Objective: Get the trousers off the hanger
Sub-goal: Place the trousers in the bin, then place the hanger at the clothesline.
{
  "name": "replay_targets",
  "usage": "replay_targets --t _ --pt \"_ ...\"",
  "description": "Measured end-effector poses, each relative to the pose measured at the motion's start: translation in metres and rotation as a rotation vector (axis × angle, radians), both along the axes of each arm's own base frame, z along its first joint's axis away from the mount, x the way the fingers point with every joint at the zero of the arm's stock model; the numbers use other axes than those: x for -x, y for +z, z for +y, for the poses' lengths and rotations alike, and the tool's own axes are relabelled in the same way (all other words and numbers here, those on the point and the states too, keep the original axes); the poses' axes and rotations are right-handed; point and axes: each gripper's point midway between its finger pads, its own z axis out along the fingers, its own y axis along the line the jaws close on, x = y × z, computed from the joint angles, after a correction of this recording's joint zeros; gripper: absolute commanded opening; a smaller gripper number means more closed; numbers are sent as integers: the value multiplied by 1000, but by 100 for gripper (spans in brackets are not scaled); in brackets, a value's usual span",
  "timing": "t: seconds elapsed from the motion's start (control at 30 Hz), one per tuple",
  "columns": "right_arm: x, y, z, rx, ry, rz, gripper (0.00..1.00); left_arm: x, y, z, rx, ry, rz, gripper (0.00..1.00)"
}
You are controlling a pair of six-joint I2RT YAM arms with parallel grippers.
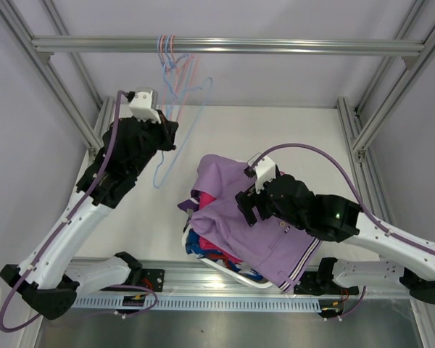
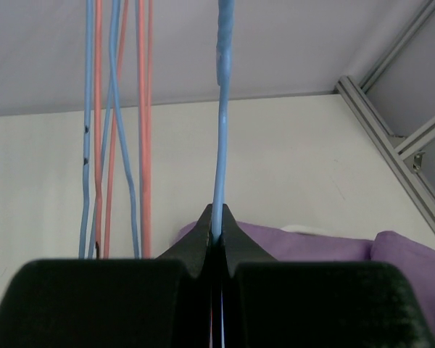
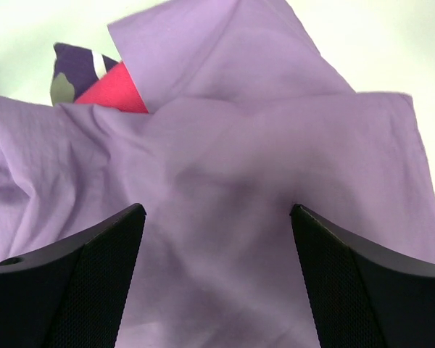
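Note:
The lilac trousers [image 1: 257, 221] lie spread on top of a heap of garments in a white basket [image 1: 235, 274]; their striped cuff [image 1: 299, 270] hangs over the front. The lilac cloth fills the right wrist view [image 3: 225, 167], with bright pink trousers [image 3: 116, 90] and purple-white camouflage trousers [image 3: 72, 72] peeking out beneath. My right gripper [image 3: 217, 217] is open and empty just above the lilac cloth. My left gripper [image 2: 217, 223] is shut on the wire of a bare blue hanger [image 2: 220, 138], which hangs tilted from the rail [image 1: 181, 138]. No garment is on it.
Several other bare blue and pink wire hangers [image 2: 116, 130] hang from the aluminium rail [image 1: 275, 47] just left of the held one. Frame posts [image 1: 355, 130] stand at the back corners. The basket sits at the near middle of the table.

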Motion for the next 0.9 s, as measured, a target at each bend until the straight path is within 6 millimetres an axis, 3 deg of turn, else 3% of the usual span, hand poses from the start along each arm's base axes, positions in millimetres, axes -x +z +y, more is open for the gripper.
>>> replay_targets --t 0.2,0.33,0.47,0.77,0.9 --pt "3 -19 -3 3 6 6 88 -19 18 -13 -36 -7 8 1" --pt "4 -30 -5 -4 9 5 88 -39 17 -24 -71 -6 36 0" --pt "3 -32 -7 -37 7 -6 89 -57 13 -30 -107 20 56 0" --pt "5 -32 -13 -92 10 -18 90 -88 44 -28 -139 100 7 0" --pt "7 -31 -15 -106 15 -17 90 -95 44 -24 -142 120 10 1"
